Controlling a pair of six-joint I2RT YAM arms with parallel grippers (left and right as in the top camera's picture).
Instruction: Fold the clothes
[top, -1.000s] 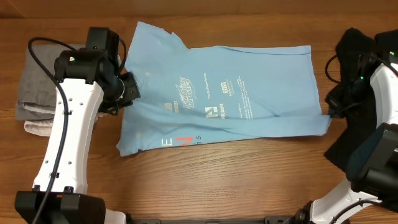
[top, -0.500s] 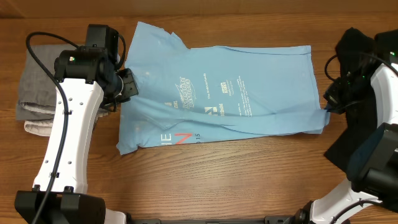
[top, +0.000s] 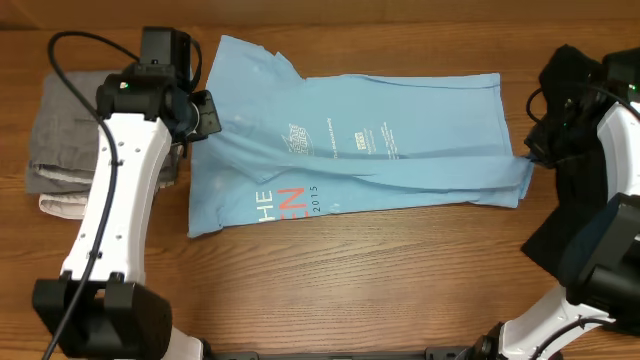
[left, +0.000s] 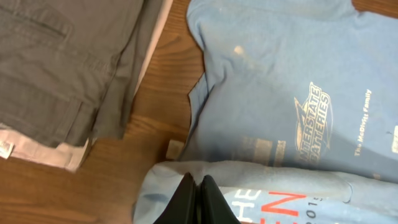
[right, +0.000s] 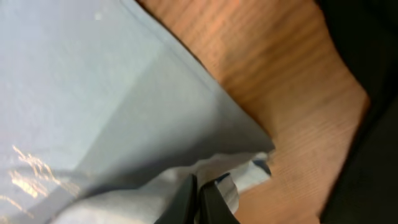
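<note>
Across the middle of the wooden table (top: 350, 280) lies the light blue T-shirt (top: 400, 110), spread lengthwise from left to right, with a sleeve pointing toward the far left corner. Its near edge is drawn up and over the rest, so a long raised fold runs from one claw to the other. Below that fold, toward the left, red and white lettering shows on the turned-over cloth; above it, small white logos and text show on the flat part.

At the shirt's left edge, the left claw (top: 205, 115) is pressed together on the cloth. From the left wrist view its dark fingers (left: 186, 199) meet at the bottom of the picture, pinching the rolled blue edge just above the red lettering, with the flat logo side lying beyond them.

At the shirt's right edge, near the lower right corner, the right claw (top: 527, 160) is likewise pressed together. From the right wrist view it nips a bunched corner of blue fabric, with bare wood just beside it.

A pile of folded grey clothes (top: 60, 140) sits left of the shirt, a strip of wood between them. A black garment (top: 575, 75) lies at the right, beyond the right claw.
</note>
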